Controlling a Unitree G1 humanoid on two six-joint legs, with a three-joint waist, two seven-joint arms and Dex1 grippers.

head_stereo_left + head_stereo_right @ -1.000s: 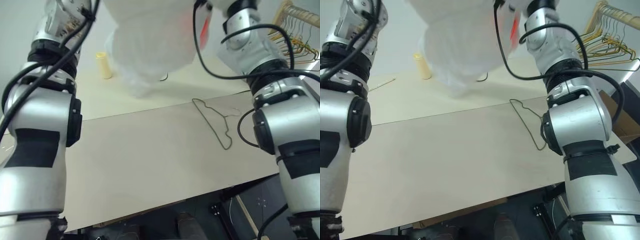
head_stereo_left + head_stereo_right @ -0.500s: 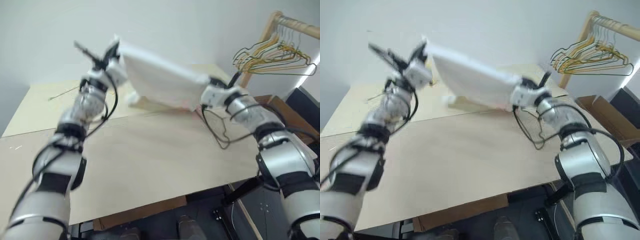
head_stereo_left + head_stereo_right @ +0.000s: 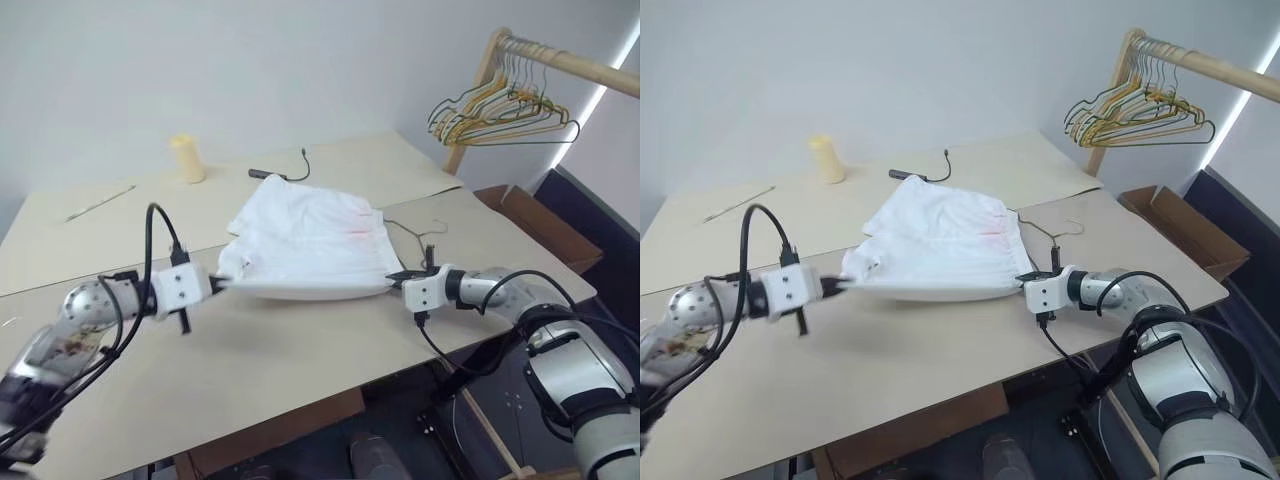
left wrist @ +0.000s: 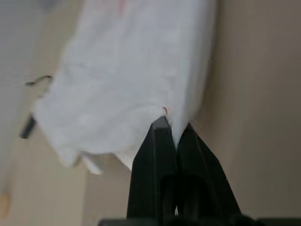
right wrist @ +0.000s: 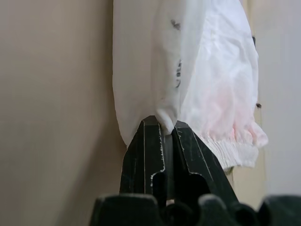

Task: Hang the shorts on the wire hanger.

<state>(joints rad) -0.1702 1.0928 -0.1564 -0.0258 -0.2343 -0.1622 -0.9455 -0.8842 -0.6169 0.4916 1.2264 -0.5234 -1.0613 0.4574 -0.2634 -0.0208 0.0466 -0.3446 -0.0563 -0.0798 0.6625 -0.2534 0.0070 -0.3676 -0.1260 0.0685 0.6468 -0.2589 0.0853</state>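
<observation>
Thin matt white cloth shorts (image 3: 305,245), thin metal wire hanger (image 3: 420,232), smooth matt tabletop (image 3: 300,350)

A pale beige counter (image 3: 300,350) is standing against a plain grey-white wall (image 3: 250,60). A wooden rail (image 3: 560,62) is carrying bunched hangers (image 3: 500,110) beside a cardboard box (image 3: 535,222).

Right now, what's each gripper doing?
Left gripper: shut on a corner of the shorts.
Right gripper: shut on the shorts' opposite corner.
</observation>
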